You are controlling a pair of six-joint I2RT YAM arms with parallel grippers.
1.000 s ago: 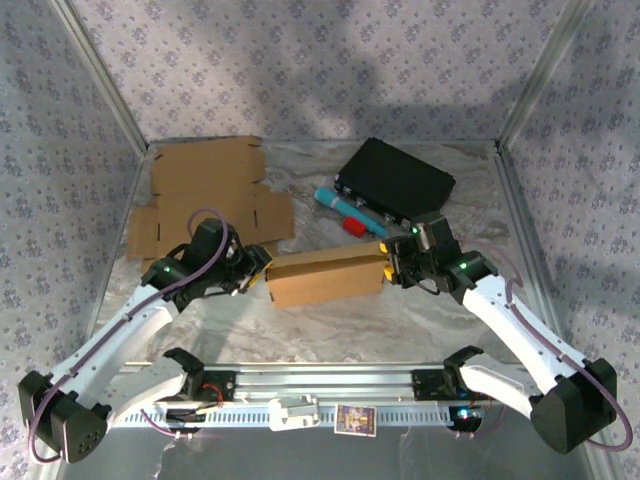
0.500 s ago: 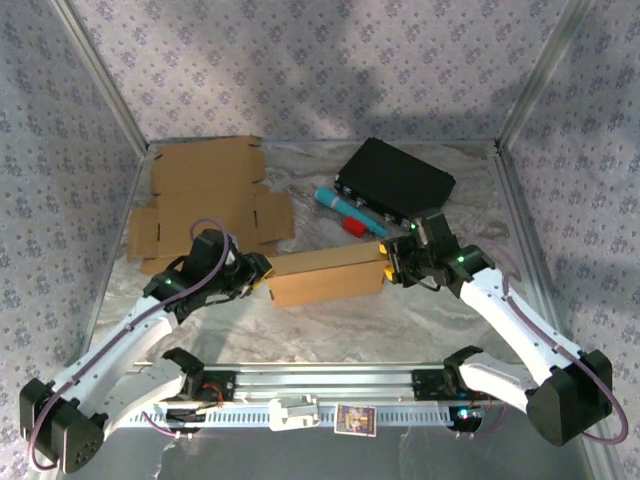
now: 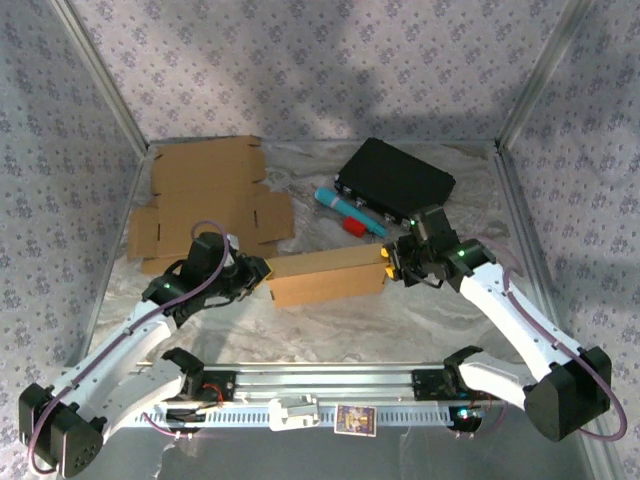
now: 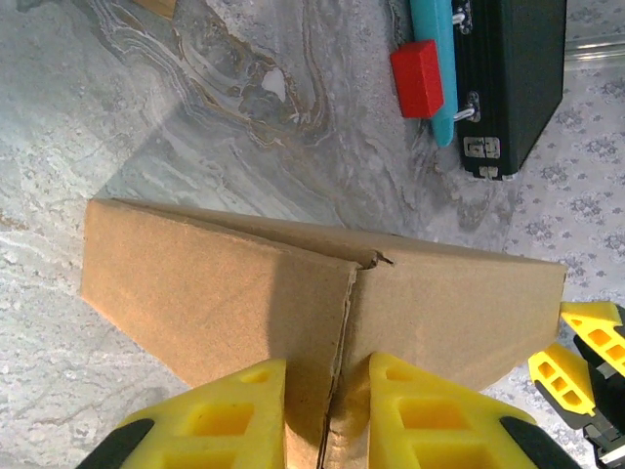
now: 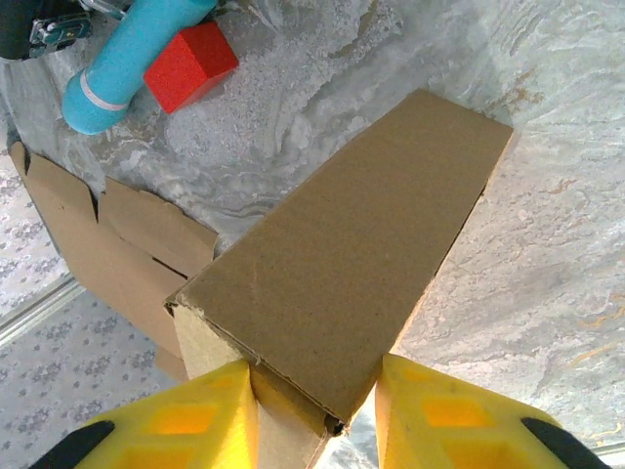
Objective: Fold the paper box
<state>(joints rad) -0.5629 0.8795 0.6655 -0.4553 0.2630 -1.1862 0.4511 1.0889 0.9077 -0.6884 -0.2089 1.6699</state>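
Note:
The paper box (image 3: pixel 325 277) is a long brown cardboard box, folded up and lying across the middle of the table. My left gripper (image 3: pixel 262 272) is at its left end. In the left wrist view the yellow fingers (image 4: pixel 239 410) squeeze the end flaps of the paper box (image 4: pixel 293 293), so the left gripper (image 4: pixel 327 376) is closing on it. My right gripper (image 3: pixel 390 265) is at the right end. In the right wrist view that gripper (image 5: pixel 317 376) clamps the box's end (image 5: pixel 342 264), one finger on each side of the end flap.
A flat unfolded cardboard sheet (image 3: pixel 205 200) lies at the back left. A black case (image 3: pixel 395 180) sits at the back right, with a teal cylinder (image 3: pixel 345 210) and a red block (image 3: pixel 353 228) in front of it. Metal frame posts border the table.
Both grippers' jaws have narrowed onto the ends of the box. The left arm has barely moved. The box has stayed about where it was.

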